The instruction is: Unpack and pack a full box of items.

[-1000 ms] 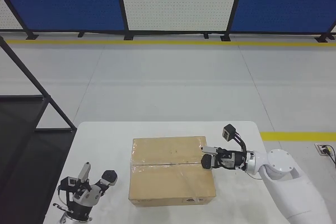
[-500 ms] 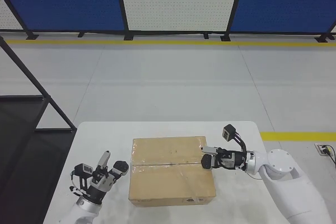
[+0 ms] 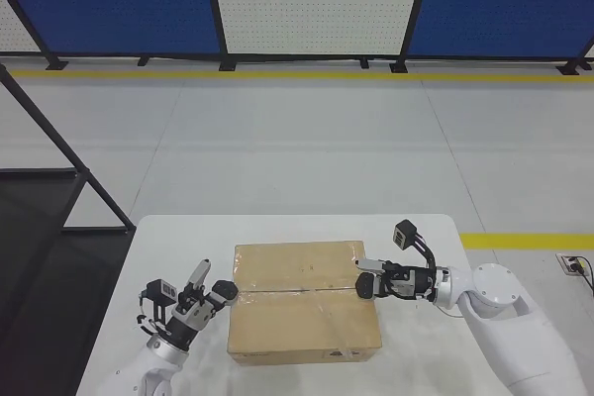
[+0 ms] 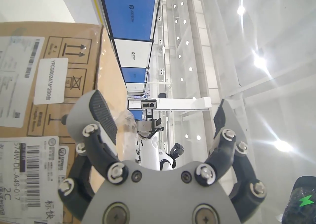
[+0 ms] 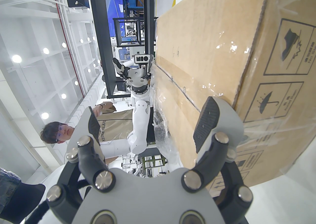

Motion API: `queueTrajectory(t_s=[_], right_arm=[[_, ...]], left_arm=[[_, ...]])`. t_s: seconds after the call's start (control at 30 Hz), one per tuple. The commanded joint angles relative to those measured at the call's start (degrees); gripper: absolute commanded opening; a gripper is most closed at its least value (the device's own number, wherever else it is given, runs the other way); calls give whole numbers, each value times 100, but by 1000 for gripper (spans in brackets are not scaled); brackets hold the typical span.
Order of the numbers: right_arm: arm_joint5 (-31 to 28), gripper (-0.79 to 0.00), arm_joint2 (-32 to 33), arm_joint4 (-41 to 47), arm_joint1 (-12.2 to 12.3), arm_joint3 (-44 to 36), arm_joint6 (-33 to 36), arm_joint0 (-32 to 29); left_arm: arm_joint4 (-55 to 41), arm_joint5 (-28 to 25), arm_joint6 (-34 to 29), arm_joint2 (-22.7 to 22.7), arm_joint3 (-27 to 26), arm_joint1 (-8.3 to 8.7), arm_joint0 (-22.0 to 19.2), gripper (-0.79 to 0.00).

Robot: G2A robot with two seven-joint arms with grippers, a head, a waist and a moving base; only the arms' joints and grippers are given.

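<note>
A closed cardboard box sits in the middle of the white table, its top flaps sealed along the centre seam with clear tape. My left gripper is open just off the box's left side, level with the seam; the left wrist view has the labelled box wall beside one finger. My right gripper is open at the box's right edge by the seam end. In the right wrist view one finger lies against the box at its top corner; the other hangs free.
The white table has bare strips to the left, right and behind the box. A black metal rack stands off the table's left side. Loose clear tape hangs from the box's seam end.
My left gripper has moved from the table's front left corner forward and rightward, up to the box's left side. The right gripper and the box have stayed put.
</note>
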Motion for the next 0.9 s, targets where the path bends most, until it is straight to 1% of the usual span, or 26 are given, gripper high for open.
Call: queueTrajectory(t_s=[0.0,0.23,0.8,0.87], right_arm=[[0,0,0,0,0,0,0,0],[0,0,0,0,0,0,0,0],[0,0,0,0,0,0,0,0],[-34,0,3,-40,2,-114,-122,-70]], left_arm=[[14,14,6,29,32,2,-29,0],[80,22,49,92,118,14,-99,0],[-2,-34,8,83,107,55,-82,0],[-5,-40,16,99,123,57,-92,0]])
